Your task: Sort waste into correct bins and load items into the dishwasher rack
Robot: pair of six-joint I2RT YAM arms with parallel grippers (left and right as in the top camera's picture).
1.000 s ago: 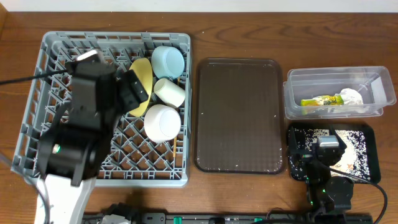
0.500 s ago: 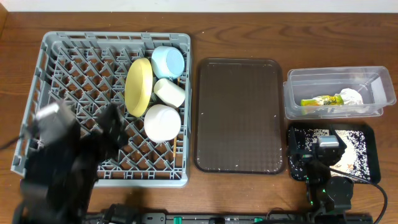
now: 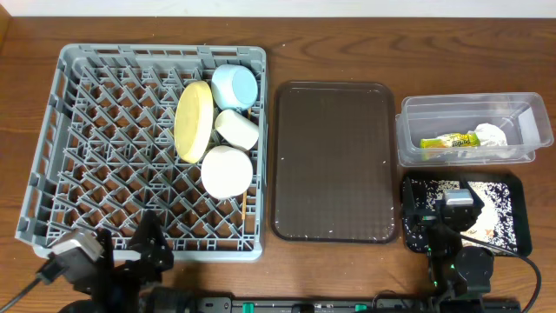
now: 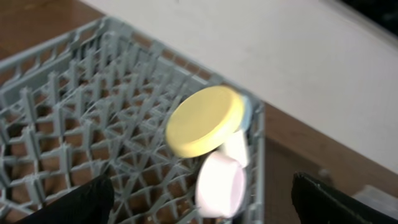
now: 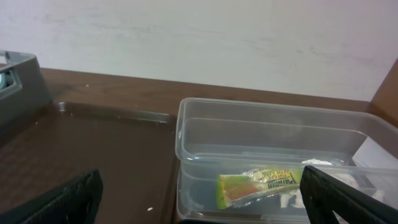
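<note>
Left hand (image 4: pixel 202 186): fingers spread wide with nothing between them, at the near edge of the bench.
Dishwasher rack (image 3: pixel 113 113): straight ahead of the left hand; stiff grey grid, not to be lifted.
Yellow plate (image 3: pixel 195 121): ahead and right of the left hand, on edge between pegs. It looks rigid and smooth, probably slippery; best taken at its top rim.
Blue bowl (image 3: pixel 234 85): beyond the plate; light and hard, so grip it by the wall at the lip.
Cream cup (image 3: pixel 236 129), white cup (image 3: pixel 227 171): just right of the plate, lying tipped; likely to roll if nudged.
Brown tray (image 3: pixel 334 161): between the two hands.
Clear tub (image 5: pixel 186 124): directly ahead of the right hand.
Snack wrapper (image 5: pixel 258 185), tissue (image 3: pixel 489 135): in the tub; both featherweight and soft, so a pinch suffices.
Right hand (image 5: pixel 200 177): fingers apart and empty, over the black tray (image 3: pixel 512 217).
Rice scraps (image 3: pixel 499 209): loose on the black tray, partly under the right hand.
Hidden: part of a wooden chopstick, beneath the cups at the rack's right side; the left wrist view is blurred.
</note>
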